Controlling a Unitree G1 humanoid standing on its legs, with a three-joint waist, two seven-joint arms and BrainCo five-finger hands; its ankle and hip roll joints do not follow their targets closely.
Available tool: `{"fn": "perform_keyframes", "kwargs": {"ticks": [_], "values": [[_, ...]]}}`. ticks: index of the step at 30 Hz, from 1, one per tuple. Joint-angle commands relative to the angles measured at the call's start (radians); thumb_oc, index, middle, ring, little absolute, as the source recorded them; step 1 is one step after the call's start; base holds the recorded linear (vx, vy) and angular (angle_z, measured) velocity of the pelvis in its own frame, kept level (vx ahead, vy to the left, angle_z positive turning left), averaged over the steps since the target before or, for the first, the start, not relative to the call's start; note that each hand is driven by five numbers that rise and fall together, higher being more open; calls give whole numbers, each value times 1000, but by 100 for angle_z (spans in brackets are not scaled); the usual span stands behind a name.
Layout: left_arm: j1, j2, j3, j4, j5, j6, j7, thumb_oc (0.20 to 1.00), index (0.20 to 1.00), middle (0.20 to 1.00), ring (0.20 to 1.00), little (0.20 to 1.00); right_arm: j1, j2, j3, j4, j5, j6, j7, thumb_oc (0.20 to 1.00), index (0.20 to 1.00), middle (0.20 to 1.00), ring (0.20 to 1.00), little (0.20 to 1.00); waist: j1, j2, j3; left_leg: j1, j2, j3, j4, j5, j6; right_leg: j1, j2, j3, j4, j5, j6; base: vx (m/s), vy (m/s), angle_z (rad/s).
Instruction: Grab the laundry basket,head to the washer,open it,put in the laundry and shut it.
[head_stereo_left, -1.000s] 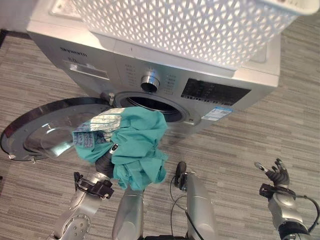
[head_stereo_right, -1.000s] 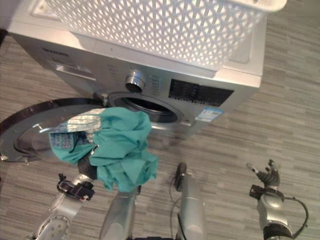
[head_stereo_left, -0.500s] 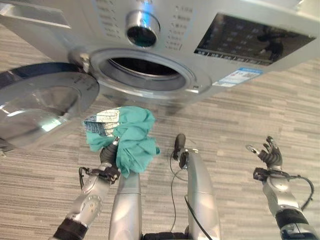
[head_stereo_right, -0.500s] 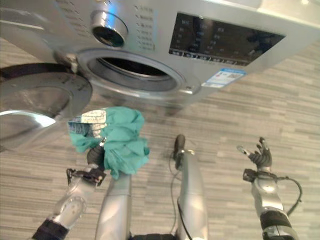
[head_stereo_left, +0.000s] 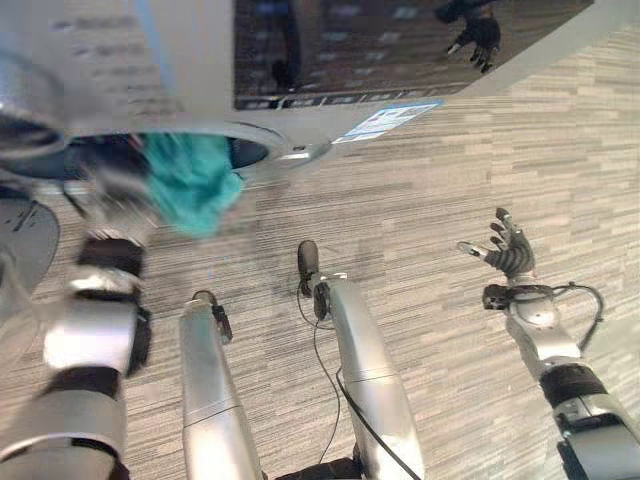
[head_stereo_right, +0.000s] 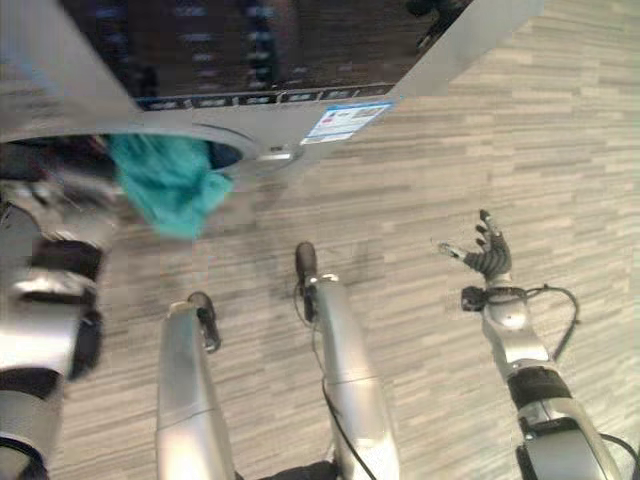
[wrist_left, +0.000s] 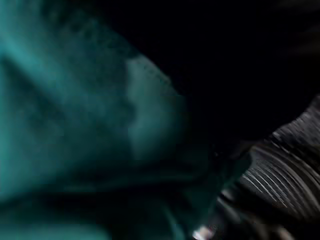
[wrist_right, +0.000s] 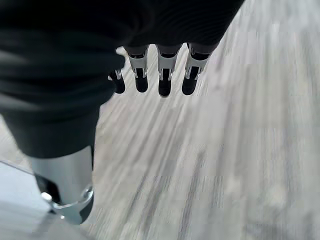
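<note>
A bunch of teal laundry (head_stereo_left: 190, 185) hangs at the mouth of the silver washer's (head_stereo_left: 400, 60) drum opening (head_stereo_left: 252, 152). My left hand (head_stereo_left: 108, 195) is at the opening and shut on the cloth; its fingers are blurred and partly hidden behind it. In the left wrist view the teal laundry (wrist_left: 75, 125) lies close against the dark inside of the drum. My right hand (head_stereo_left: 508, 255) hovers open over the floor at the right, away from the washer, its straight fingers (wrist_right: 164, 75) holding nothing.
The washer's open door (head_stereo_left: 18, 240) shows at the far left edge, beside my left arm. Grey striped floor (head_stereo_left: 440, 190) stretches in front of and to the right of the washer.
The camera has moved closer to the washer and dipped. My left hand has lowered the teal laundry from in front of the door to the drum's mouth. The right hand stays open.
</note>
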Motion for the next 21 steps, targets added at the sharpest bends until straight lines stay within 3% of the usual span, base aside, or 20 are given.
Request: {"fn": "perform_keyframes", "kwargs": {"ticks": [1, 3, 7, 9, 10, 11, 12, 14, 17, 21], "values": [[-32, 8, -31, -103, -54, -171, 36, 200, 200, 200, 200, 200, 194, 24, -67, -6, -27, -18, -12, 1000, 1000, 1000, 1000, 1000, 4, 26, -142, -6, -23, -48, 62, -70, 48, 22, -34, -42, 8, -87, 91, 87, -80, 5], [-139, 63, -93, -121, -11, -202, 61, 200, 200, 200, 200, 200, 266, 37, -93, -16, -43, -21, -12, 1000, 1000, 1000, 1000, 1000, 2, 29, -154, -22, -20, -55, 65, -62, 40, 11, -34, -50, -1, -83, 92, 59, -63, 13], [-216, 86, -161, -140, 47, -224, 81, 200, 200, 200, 200, 200, 318, 52, -92, -56, -44, -33, 3, 1000, 1000, 1000, 1000, 1000, 0, 28, -160, -29, -13, -61, 54, -51, 31, 2, -29, -54, -19, -77, 87, 40, -55, 8], [-236, 93, -202, -83, 114, -201, 94, 200, 200, 200, 200, 200, 316, 47, -71, -104, -41, -43, 4, 1000, 1000, 1000, 1000, 1000, 8, 27, -158, -40, -4, -61, 52, -43, 27, -12, -24, -58, -23, -70, 86, 13, -40, 0], [-228, 86, -198, -47, 127, -189, 101, 382, 382, 382, 382, 382, 316, 56, -62, -101, -36, -50, 2, 1000, 1000, 1000, 1000, 1000, 10, 25, -155, -44, -2, -60, 53, -42, 26, -15, -23, -59, -25, -68, 86, -4, -20, -7], [-223, 76, -201, -14, 138, -174, 103, 787, 787, 787, 787, 787, 304, 51, -48, -118, -42, -53, -3, 1000, 1000, 1000, 1000, 1000, 12, 25, -152, -50, 1, -61, 57, -41, 26, -20, -22, -57, -23, -65, 87, -1, -14, -10], [-211, 60, -195, 20, 136, -156, 102, 1000, 1000, 1000, 1000, 1000, 298, 52, -33, -144, -55, -54, -5, 1000, 1000, 1000, 1000, 1000, 13, 23, -146, -55, 2, -59, 60, -42, 26, -24, -22, -59, -23, -66, 87, -10, -10, -12], [-182, 46, -173, 68, 153, -129, 101, 1000, 1000, 1000, 1000, 1000, 289, 51, -10, -153, -78, -54, -10, 1000, 1000, 1000, 1000, 1000, 12, 25, -143, -63, 1, -60, 65, -41, 26, -31, -21, -58, -22, -64, 88, -12, -7, -8], [-127, 16, -235, 249, 379, 44, 32, 1000, 1000, 1000, 1000, 1000, 254, 30, 37, -161, -113, -54, -10, 1000, 1000, 1000, 1000, 1000, 7, 30, -133, -86, -6, -59, 69, -30, 26, -45, -26, -59, -23, -49, 87, -12, -4, 0], [-126, -3, -304, 312, 576, 93, -42, 1000, 1000, 1000, 1000, 1000, 256, 8, 39, -149, -111, -61, 11, 1000, 1000, 1000, 1000, 1000, -6, 31, -131, -88, -16, -58, 57, -14, 22, -48, -30, -58, -28, -36, 88, -7, -4, 1]]}}
